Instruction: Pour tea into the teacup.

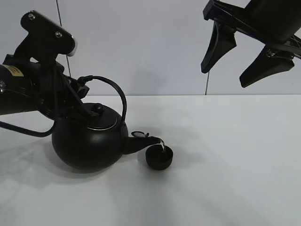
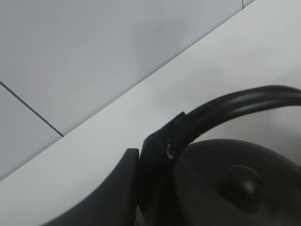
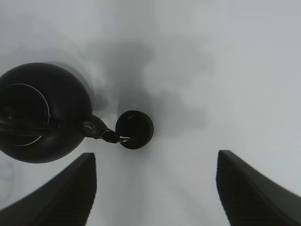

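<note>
A big round black kettle is tilted to the right, its spout over the tiny black teacup on the white table. A thin pale stream runs from the spout into the cup. My left gripper is shut on the kettle's arched handle. My right gripper hangs high at the upper right, open and empty. The right wrist view shows the kettle and the teacup from above, with only the teacup between its two open fingers.
A pale grey panelled wall stands behind the table. A black cable loops from the left arm down beside the kettle.
</note>
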